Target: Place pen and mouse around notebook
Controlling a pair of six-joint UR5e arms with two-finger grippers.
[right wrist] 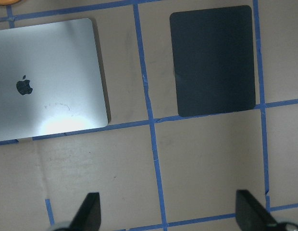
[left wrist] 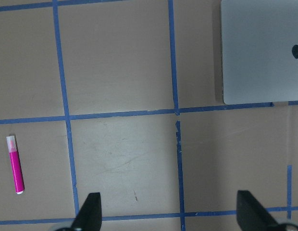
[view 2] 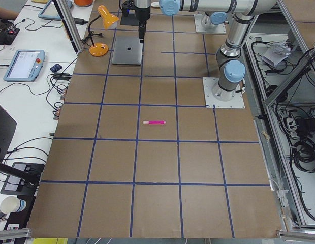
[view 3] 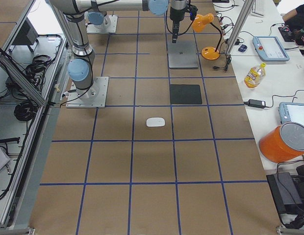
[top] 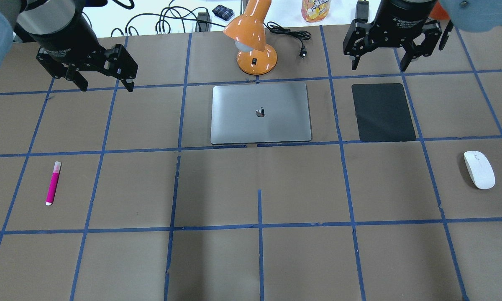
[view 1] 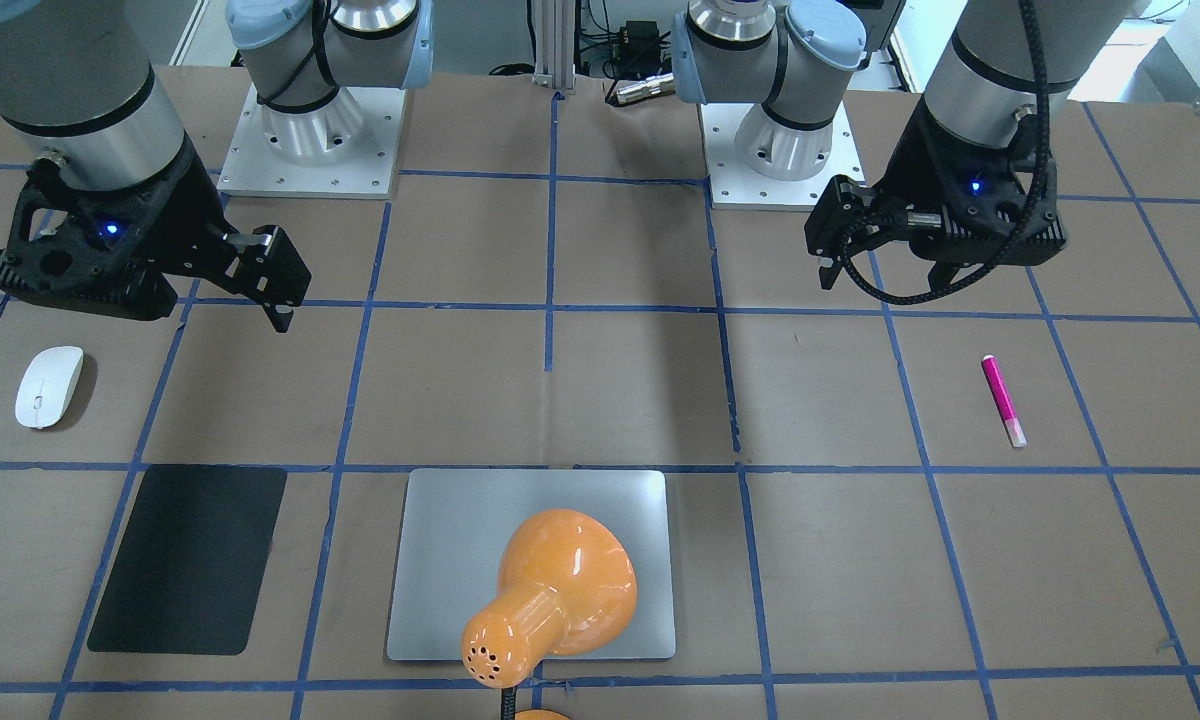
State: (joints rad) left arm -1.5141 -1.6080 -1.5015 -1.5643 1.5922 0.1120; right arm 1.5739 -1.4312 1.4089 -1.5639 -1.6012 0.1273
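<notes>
Notebook (top: 238,125) lies closed, a dark apple logo (top: 259,112) at its centre.

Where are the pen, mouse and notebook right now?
pen (top: 53,184): overhead view, middle of the pink barrel.
mouse (top: 479,169): overhead view, centre of its white top.
notebook (top: 238,121): overhead view, bare lid left of the logo.
</notes>
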